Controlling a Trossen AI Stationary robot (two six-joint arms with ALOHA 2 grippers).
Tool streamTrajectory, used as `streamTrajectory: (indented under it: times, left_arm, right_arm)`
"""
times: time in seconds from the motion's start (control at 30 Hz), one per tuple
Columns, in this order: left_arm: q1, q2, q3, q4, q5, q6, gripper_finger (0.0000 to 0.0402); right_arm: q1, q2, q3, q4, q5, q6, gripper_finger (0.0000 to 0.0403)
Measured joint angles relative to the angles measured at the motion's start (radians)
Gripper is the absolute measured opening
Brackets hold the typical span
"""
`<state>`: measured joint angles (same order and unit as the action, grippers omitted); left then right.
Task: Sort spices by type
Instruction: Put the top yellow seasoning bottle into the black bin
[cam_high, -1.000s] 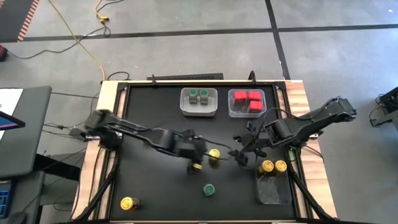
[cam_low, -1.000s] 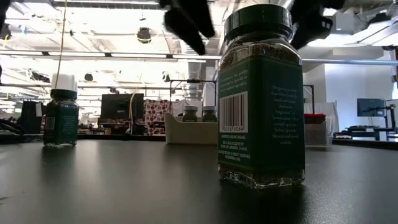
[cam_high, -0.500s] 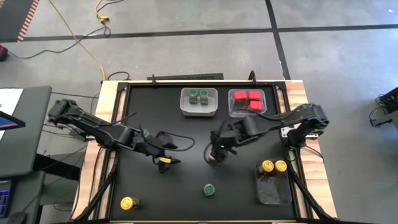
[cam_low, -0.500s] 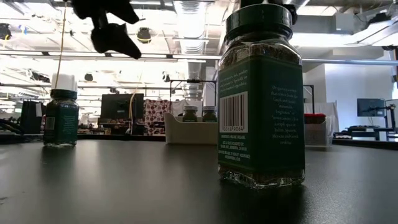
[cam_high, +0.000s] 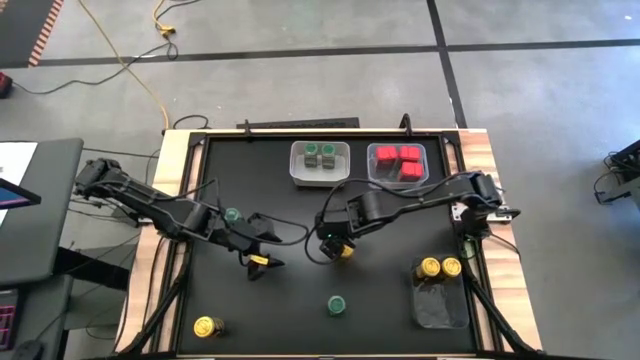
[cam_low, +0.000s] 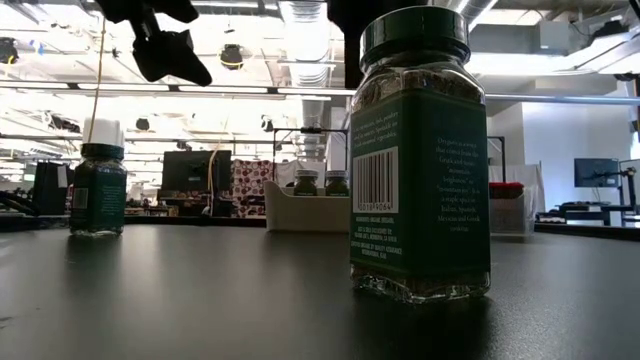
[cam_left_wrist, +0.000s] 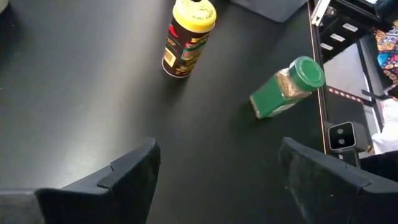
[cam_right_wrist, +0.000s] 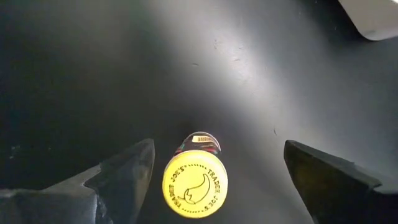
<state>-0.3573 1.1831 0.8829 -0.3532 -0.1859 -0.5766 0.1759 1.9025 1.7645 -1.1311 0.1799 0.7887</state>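
Pickup of the yellow-lidded jar (cam_right_wrist: 194, 182) at centre frame is in hand: the right gripper (cam_high: 335, 243), jaws apart, must be lowered and closed, while the left gripper (cam_high: 258, 250) waits open, centre-left.

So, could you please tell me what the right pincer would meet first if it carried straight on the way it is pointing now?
Most likely the round yellow-lidded spice jar, standing upright on the black table. The right pincer is open, its fingers either side of the yellow lid, though how far above it is unclear.
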Motion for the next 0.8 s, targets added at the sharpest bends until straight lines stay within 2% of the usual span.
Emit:
streamTrajectory:
  times: [0.43,0.8]
  left_arm:
    - [0.000,0.000,0.000,0.000,0.000,0.004,0.0314]
    - [0.000,0.000,0.000,0.000,0.000,0.026,0.0314]
  right_arm:
    - [0.007,0.018,-0.003,0.017,-0.002,0.018,0.0386]
    - [0.005,0.018,-0.113,0.052,-0.082,0.051,0.0386]
